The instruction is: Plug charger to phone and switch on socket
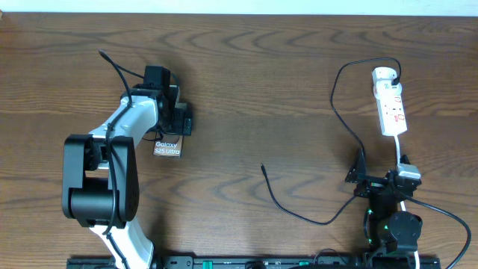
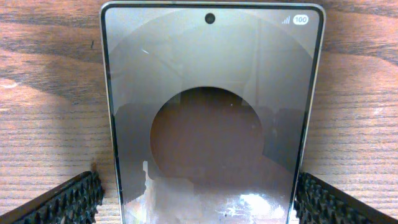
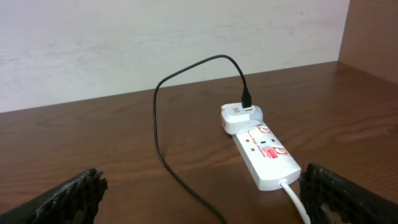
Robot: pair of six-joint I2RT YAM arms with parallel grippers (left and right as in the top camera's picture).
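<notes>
Left hand [image 2: 199, 186]: spread open and lowered over the middle of the phone, one pad [image 2: 68, 200] on each side of it. It is not pinching the phone, and a strip of bench shows by the left pad.
Phone [image 2: 211, 93]: lies flat and face up on the bench [image 1: 261, 75], on the left side, under the left arm. In the overhead view only its lettered end [image 1: 167, 144] shows.
Right hand [image 3: 202, 177]: fingers spread wide with nothing between them, raised near its own base and facing the socket.
Charger [image 3: 156, 118]: its far end sits in a white adapter [image 3: 241, 117] on the socket. The black cable loops across the bench, and its plug tip [image 1: 263, 167] lies loose mid-bench, well apart from the phone and from both hands.
Socket [image 1: 390, 104]: white strip on the right side of the bench, with its white cord running back toward the right arm.
Done, as judged: the adapter end is seated, and the left hand is placed to steady or grip the phone.
Left to do: pick up the plug tip, bring it to the phone's port, seat it, then press the socket switch.
Hard to make out: the phone's charging port is cut off in the left wrist view and too small to see in the overhead view. The red marks on the socket are too small to tell whether a switch is on or off. Whether the right pad touches the phone's edge cannot be told.
</notes>
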